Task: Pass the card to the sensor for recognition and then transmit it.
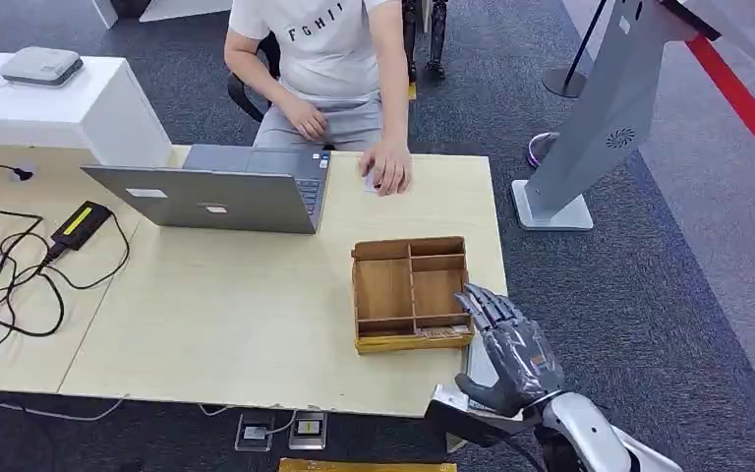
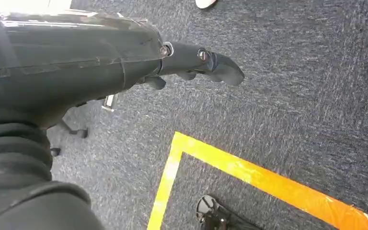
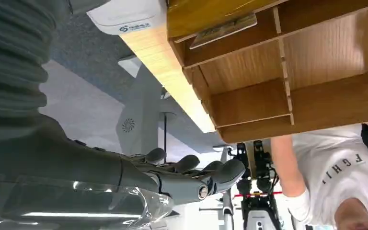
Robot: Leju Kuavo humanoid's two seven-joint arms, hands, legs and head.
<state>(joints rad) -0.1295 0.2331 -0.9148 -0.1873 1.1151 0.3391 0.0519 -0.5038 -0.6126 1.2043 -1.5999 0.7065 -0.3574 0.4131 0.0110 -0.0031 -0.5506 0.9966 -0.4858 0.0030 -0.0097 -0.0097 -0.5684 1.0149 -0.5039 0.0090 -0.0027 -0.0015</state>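
Hovering at the table's near right corner, the right hand point(image 1: 507, 349) holds nothing; its fingers point(image 1: 487, 307) are extended, slightly apart, and their tips lie at the near right corner of the tray point(image 1: 381, 289). The card point(image 3: 224, 29) lies flat in the tray's narrow front slot, just beside those tips and toward the robot's left, its long axis running along the front wall. The right hand is plainly the nearer. The left hand point(image 2: 199, 62) hangs over carpet with nothing in it, its fingers mostly hidden. No sensor can be identified with certainty. A person point(image 1: 329, 59) sits behind the laptop point(image 1: 216, 197), one hand on the table point(image 1: 236, 324).
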